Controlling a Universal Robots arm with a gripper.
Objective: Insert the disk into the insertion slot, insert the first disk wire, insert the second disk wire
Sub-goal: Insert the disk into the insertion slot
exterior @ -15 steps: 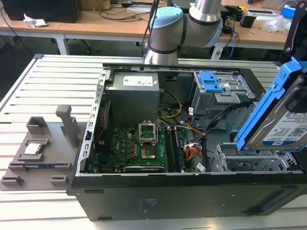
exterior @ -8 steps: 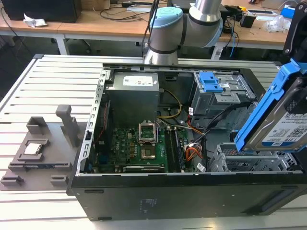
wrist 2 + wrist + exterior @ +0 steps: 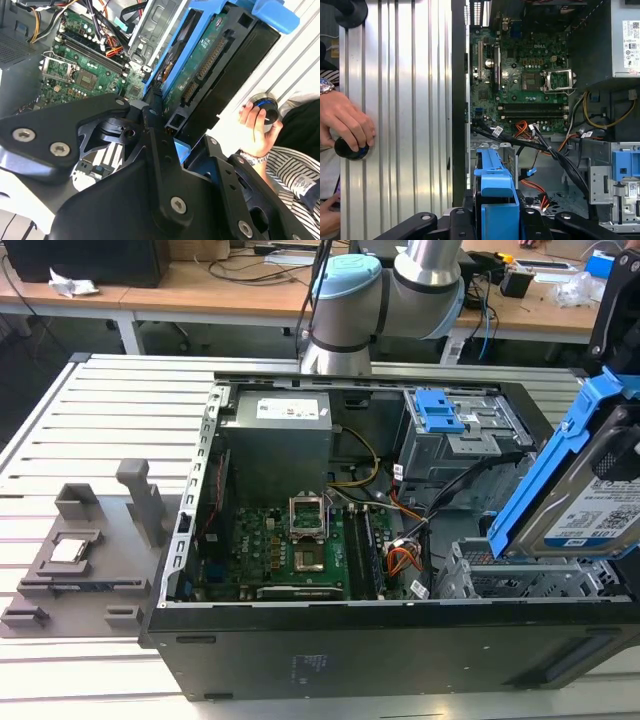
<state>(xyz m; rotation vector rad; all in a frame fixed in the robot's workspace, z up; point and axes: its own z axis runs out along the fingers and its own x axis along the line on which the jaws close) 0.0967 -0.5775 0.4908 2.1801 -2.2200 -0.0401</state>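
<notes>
Risks, biggest item first. The open PC case (image 3: 300,660) lies on the desk (image 3: 100,420), and the insertion slot (image 3: 520,580) is in the case's near corner, on the exterior view's right. The disk (image 3: 590,505) hangs above that corner, steeply tilted and not in the bay. If it goes down at that angle, I'd expect the blue carrier to catch on the cage's sheet-metal lip and jam or skew. The loose cable bundle (image 3: 420,530) runs just beside the slot mouth and could get pinched under the disk or block the connector end. A person's hand (image 3: 345,122) rests on a black knob (image 3: 350,149) on the desk near the case wall, close to the arm's workspace.

Gripper (image 3: 496,222): clamped across the disk's carrier and carrying it clear of the case, touching nothing else.
</notes>
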